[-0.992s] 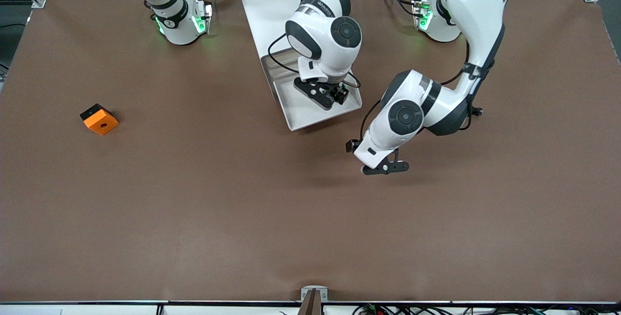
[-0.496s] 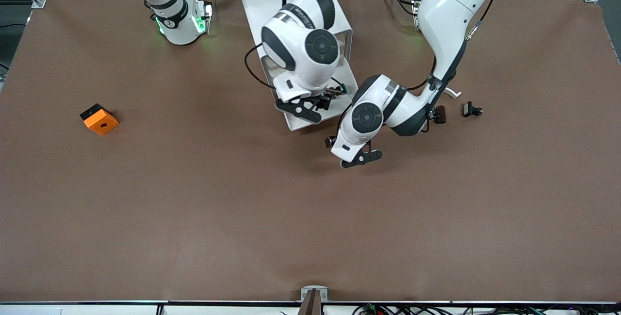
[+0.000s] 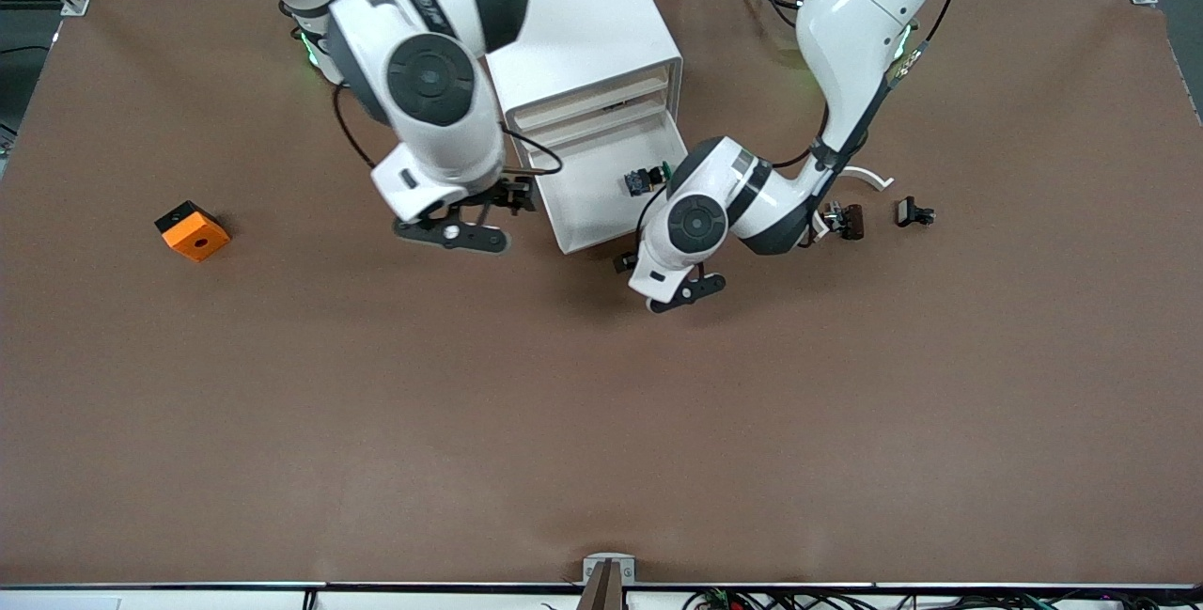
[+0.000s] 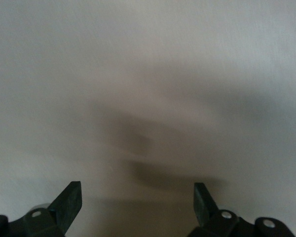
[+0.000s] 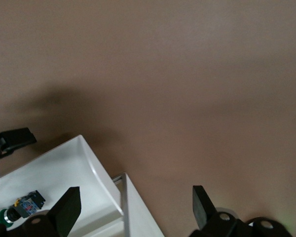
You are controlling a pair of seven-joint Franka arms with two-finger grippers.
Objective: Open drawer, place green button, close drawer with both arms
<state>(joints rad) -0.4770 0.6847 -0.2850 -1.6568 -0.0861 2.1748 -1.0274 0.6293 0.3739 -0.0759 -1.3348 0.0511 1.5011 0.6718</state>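
The white cabinet (image 3: 573,18) stands at the robots' side of the table with its lowest drawer (image 3: 587,211) pulled out. The button (image 3: 647,179), black with a green cap, lies in the drawer. It also shows in the right wrist view (image 5: 22,206). My right gripper (image 3: 451,236) is open and empty over the table, beside the drawer toward the right arm's end; in its wrist view (image 5: 135,205) it looks down on the drawer's corner (image 5: 64,168). My left gripper (image 3: 684,292) is open and empty in front of the drawer's front. In its wrist view (image 4: 138,202) a pale surface fills the picture.
An orange block with a black hole (image 3: 193,230) lies toward the right arm's end. Two small black clips (image 3: 851,220) (image 3: 913,212) and a white curved strip (image 3: 869,178) lie toward the left arm's end. Brown table nearer the camera is bare.
My right gripper has left the drawer and swung toward the right arm's end, and the button now lies in the drawer. My left gripper has moved closer to the drawer's front.
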